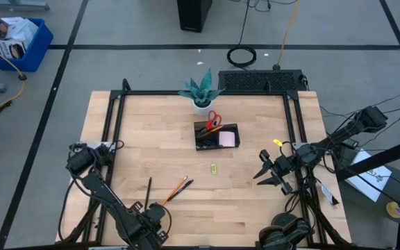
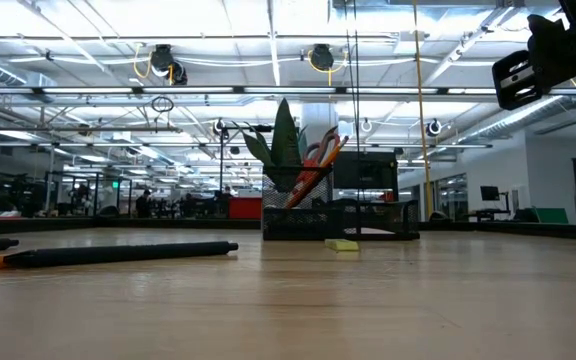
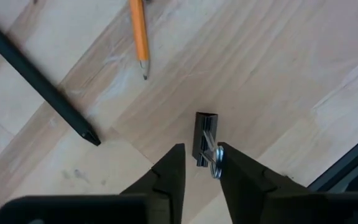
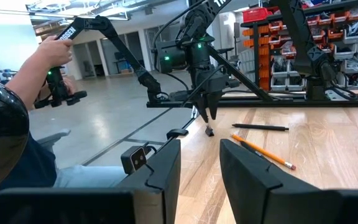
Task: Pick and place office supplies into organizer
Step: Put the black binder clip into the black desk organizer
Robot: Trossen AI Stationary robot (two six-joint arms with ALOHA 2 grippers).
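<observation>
The left pincer stood low over the near left part of the tabletop, its two fingers a little apart with a small black binder clip between their tips. One fingertip appeared to touch the clip's wire handle, but whether both already pressed on it could not be told. From the clip, a black pen lay at about ten o'clock and an orange pencil at about eleven, both flat on the wood and clear of the fingers. In the overhead view a further black pen lay beside that pair.

The step in hand looked like the pick of the clip. The next move would call for a firm squeeze and a straight lift, then a carry toward one o'clock across the tabletop.

Farther off, a yellow-green block lay alone near the middle. Just beyond it stood the black organizer, with red-handled scissors upright in the taller compartment and a pink sticky-note pad in the lower one. The right pincer hovered at four to five o'clock of the organizer, fingers apart and empty. Behind the organizer sat a potted plant.
</observation>
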